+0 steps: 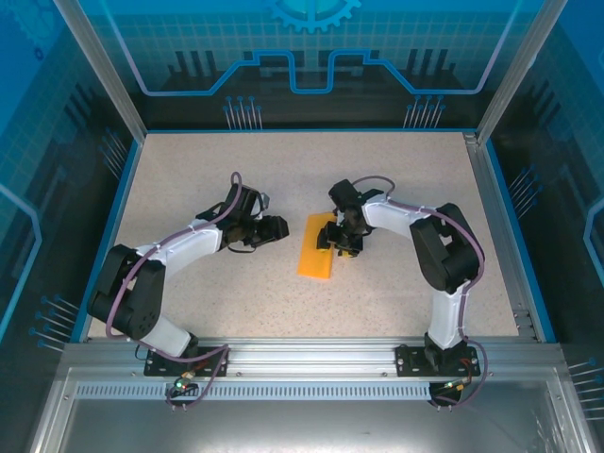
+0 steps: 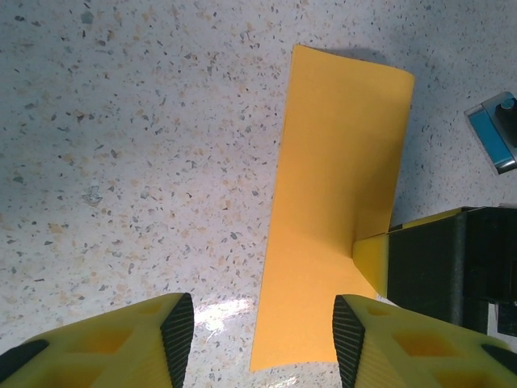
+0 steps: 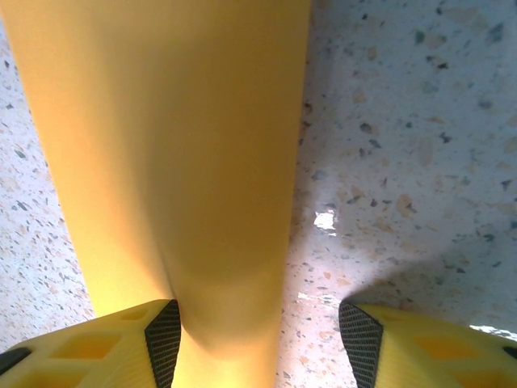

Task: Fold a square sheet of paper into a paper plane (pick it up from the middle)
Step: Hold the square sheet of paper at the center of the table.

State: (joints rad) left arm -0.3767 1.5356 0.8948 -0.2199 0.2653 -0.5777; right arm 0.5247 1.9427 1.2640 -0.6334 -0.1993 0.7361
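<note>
Here, mid-fold: the sheet of paper (image 1: 314, 260) lies as a narrow doubled strip at the centre of the tabletop (image 1: 236, 170). My left tool (image 1: 274, 228) hovers just off its 9 o'clock edge, jaws apart and empty. My right tool (image 1: 344, 241) stands over the 3 o'clock edge, jaws also apart, one fingertip (image 2: 370, 260) touching the strip's edge and gripping nothing. The risk, as I judge it: that fingertip shoves sideways and the light sheet skids or buckles, spoiling the crease — or my two tools meet across it. Bare tabletop runs wide toward 12 and 6 o'clock — the blue rim (image 1: 121, 203) stands well apart.
</note>
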